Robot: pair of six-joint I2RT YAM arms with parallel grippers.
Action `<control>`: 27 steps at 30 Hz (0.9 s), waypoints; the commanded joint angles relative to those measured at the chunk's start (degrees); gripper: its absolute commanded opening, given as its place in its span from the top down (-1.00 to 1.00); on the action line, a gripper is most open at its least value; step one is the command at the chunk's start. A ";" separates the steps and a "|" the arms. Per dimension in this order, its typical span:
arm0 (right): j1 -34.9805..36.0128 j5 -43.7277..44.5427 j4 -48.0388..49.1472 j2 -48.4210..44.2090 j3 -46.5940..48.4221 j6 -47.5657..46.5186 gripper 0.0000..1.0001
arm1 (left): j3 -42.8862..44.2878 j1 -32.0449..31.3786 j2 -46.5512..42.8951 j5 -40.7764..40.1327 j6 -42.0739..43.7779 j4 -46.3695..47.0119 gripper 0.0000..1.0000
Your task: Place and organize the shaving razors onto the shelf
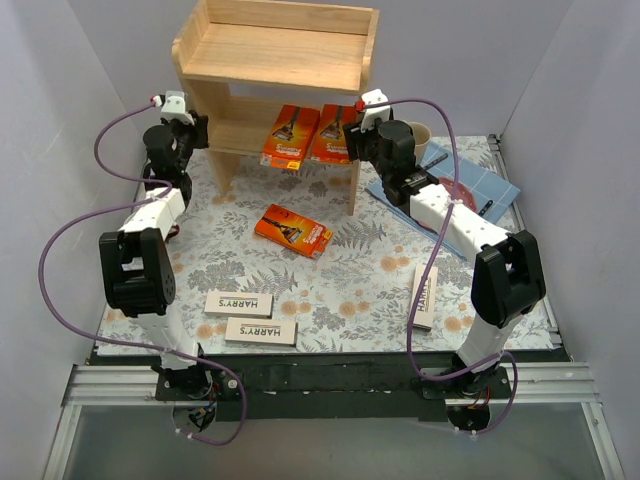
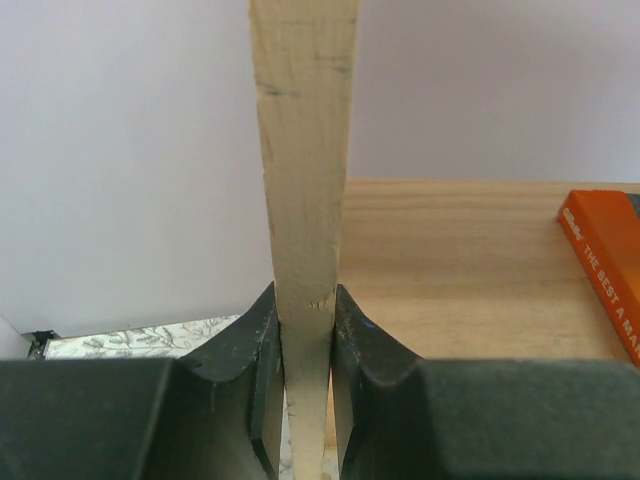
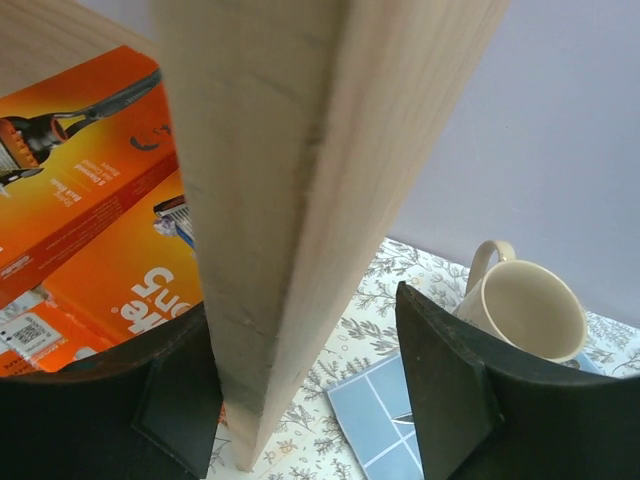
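Three HARRY'S boxes [image 1: 239, 303] lay near arm bases. One orange pack [image 1: 293, 230] lay mid-table, and two orange packs [image 1: 290, 137] sat on lower tier of shelf [image 1: 280, 60].

Left gripper [image 2: 305, 340] was clamped on left front post [image 2: 305, 150]. Right gripper [image 3: 310, 400] straddled right front post [image 3: 300, 200], jaws apart, no grip.

Step, likely: repositioning shelf. Next move called for left jaws opening to let go of post, then right jaws closing.

The shelf [image 1: 275, 45] stands upper centre, with two orange packs [image 1: 285, 137] side by side on its lower tier. A third orange pack [image 1: 293, 230] lies mid-frame on the tabletop [image 1: 370, 270]. Two white boxes [image 1: 240, 303] lie lower left, a third white box [image 1: 424, 297] lower right. The left pincer [image 1: 203, 130] and right pincer [image 1: 352, 140] are at its front posts.
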 commanded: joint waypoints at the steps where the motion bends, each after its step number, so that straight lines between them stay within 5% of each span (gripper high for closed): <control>1: -1.19 1.34 4.20 -0.51 0.78 -1.57 -0.33 | -5.85 -1.92 -10.17 5.89 -0.50 -0.32 1.00; 11: -3.39 -0.42 3.06 -0.87 0.52 -2.88 -0.27 | -16.41 -2.63 -21.52 3.44 -3.23 -6.39 0.97; 12: -3.30 -0.07 1.93 -1.21 0.52 -3.06 -0.42 | -16.41 -2.63 -21.35 2.39 -3.14 -7.35 0.76; 13: -3.30 0.63 0.53 -2.52 0.34 -2.54 -0.54 | -15.02 -2.71 -21.35 1.33 -3.23 -9.10 0.17; 17: -3.30 0.73 -8.00 -11.56 -5.79 1.85 -0.78 | -18.59 -2.71 -31.58 -0.72 -5.77 -18.94 -0.35; 23: -3.21 -11.83 -22.68 -24.24 -17.92 8.78 -0.69 | -27.57 -2.89 -47.44 2.89 -13.49 -35.51 -0.52; 27: -3.30 -31.99 -24.45 -22.58 -21.54 15.80 -0.49 | -31.96 -2.89 -50.00 11.85 -19.56 -41.90 -0.51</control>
